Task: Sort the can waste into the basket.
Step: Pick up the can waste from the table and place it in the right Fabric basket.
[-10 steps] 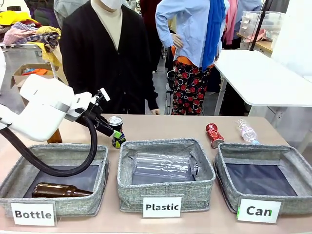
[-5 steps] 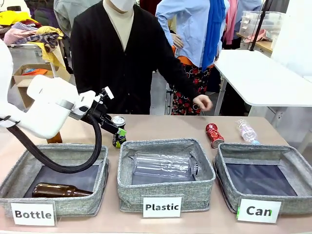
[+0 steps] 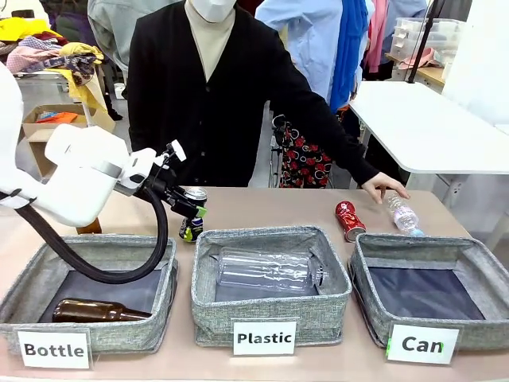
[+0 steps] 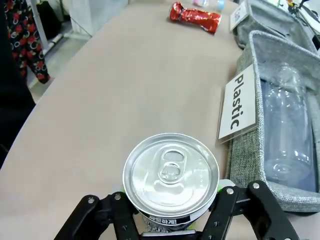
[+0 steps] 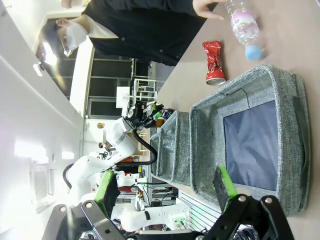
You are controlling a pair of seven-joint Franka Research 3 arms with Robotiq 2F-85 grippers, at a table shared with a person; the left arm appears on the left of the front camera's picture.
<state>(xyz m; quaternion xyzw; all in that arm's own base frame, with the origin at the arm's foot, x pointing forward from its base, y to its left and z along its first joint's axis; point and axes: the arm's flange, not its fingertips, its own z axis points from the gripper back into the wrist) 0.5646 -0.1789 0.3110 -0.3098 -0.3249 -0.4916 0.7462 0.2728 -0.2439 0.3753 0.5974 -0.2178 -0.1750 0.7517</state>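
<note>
Crushed black-and-blue silver-topped drink can (image 4: 171,172) sits clenched in the left hand (image 4: 171,222) — tilted, with the grey woven "Plastic" basket (image 4: 247,160) just beside that hand. Shiny red crushed can (image 4: 195,16) lies on the beige worktop (image 4: 125,90) well ahead of it; the right hand (image 5: 166,190) is spread wide and empty — the grey woven "Can" basket (image 5: 207,145) lies just ahead of its fingers.

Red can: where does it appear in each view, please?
Front view: red can lies flat, right of centre.
Left wrist view: red can at the top, right of centre.
Right wrist view: red can in the upper middle.
Shared landmark: the Plastic basket.
</note>
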